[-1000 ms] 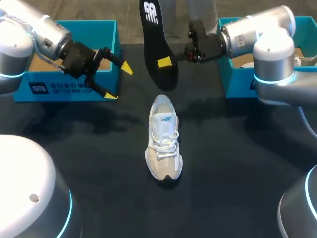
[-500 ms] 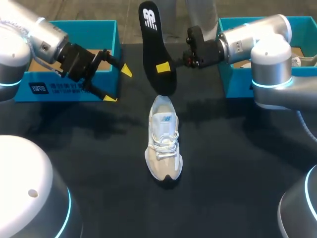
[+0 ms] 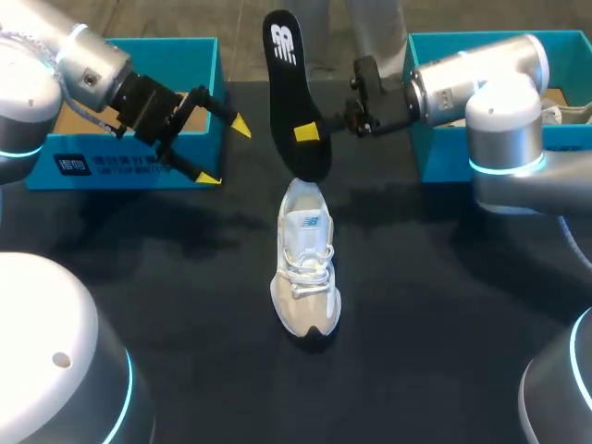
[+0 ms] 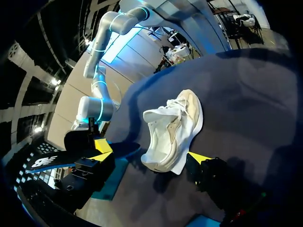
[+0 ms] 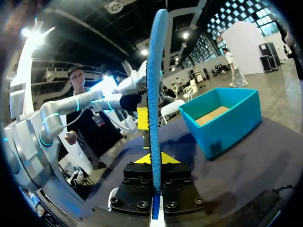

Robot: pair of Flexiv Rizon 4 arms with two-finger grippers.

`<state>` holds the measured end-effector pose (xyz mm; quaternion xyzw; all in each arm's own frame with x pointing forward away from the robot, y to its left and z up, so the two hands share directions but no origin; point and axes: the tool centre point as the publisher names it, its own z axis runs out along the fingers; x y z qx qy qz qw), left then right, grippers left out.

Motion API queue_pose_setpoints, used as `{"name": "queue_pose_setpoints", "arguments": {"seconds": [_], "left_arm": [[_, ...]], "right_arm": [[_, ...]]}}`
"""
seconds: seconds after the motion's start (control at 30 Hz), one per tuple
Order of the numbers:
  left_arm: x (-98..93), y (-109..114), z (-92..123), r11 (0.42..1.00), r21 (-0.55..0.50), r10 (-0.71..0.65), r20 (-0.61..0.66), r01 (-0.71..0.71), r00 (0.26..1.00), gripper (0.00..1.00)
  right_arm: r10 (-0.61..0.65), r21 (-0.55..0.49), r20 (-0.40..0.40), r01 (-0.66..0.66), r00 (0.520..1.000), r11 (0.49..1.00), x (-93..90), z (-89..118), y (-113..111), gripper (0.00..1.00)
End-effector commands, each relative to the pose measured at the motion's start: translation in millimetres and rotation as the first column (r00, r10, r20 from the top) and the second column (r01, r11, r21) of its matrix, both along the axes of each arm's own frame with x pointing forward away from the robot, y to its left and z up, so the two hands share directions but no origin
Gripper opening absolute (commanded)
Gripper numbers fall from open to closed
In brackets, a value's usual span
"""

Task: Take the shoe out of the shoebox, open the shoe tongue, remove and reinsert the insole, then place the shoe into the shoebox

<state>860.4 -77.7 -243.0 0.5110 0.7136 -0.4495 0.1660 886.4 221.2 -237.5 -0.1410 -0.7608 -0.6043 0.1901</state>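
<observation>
Your right gripper [image 3: 310,132] is clamped on the insole [image 3: 294,92], both yellow tips pinching it from two sides near its lower part. The insole stands almost upright in the air, black top face with its white logo turned to the head camera. Its lower end hangs just over the heel opening of the shoe [image 3: 305,268]; you can't tell from here whether they touch. In the right wrist view the insole shows edge-on between the fingers, blue underside visible.

The shoe, white and beige, sits upright on its sole on the black table [image 3: 444,305], mid-table, toe toward the robot and heel away. It's laced, and it's outside both boxes, between them.

Your left gripper [image 3: 227,153] is spread wide and holds nothing. It hangs just in front of the near corner of the left shoebox [image 3: 120,166], well apart from the shoe. In the left wrist view the shoe lies ahead of the spread fingers, not touching either one.

The right shoebox [image 3: 435,157], also blue, sits at the far right of the table, partly behind your right arm.
</observation>
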Motion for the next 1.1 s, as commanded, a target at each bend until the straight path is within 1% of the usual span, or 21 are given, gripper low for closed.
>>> {"name": "queue_pose_setpoints", "arguments": {"seconds": [0.03, 0.2, 0.43, 0.67, 0.87, 1.1], "left_arm": [[-5.8, 2, 6, 0.998, 0.05, 0.037, 0.016, -0.038, 0.999, 1.0], [-1.1, 5, 8, 0.996, 0.032, 0.083, 0.042, -0.084, 0.996, 1.0], [8.9, 2, -2, 0.988, 0.022, 0.149, 0.04, -0.15, 0.988, 1.0], [7.6, -7, 5, 0.989, 0.023, 0.146, 0.051, -0.148, 0.988, 1.0], [11.9, -14, 6, 0.987, 0.037, 0.159, 0.02, -0.159, 0.987, 1.0], [12.3, -29, 12, 0.99, 0.036, 0.136, 0.019, -0.137, 0.99, 1.0]], "right_arm": [[-0.028, 0.037, 0.007, 0.027, 1.0, 0.999, -6.0, -13, 0, 0.0], [-0.027, 0.058, -0.008, 0.028, 1.0, 0.998, -6.0, -23, 1, 0.0], [-0.024, 0.069, -0.017, 0.025, 1.0, 0.997, -7.5, -25, 6, 0.0], [-0.057, 0.066, -0.038, 0.059, 0.998, 0.996, -10.9, -38, 6, 0.0], [-0.066, 0.068, -0.04, 0.069, 0.997, 0.995, -11.1, -43, 7, 0.0], [-0.084, 0.075, -0.067, 0.089, 0.994, 0.993, -15.5, -51, 9, 0.0]]}}
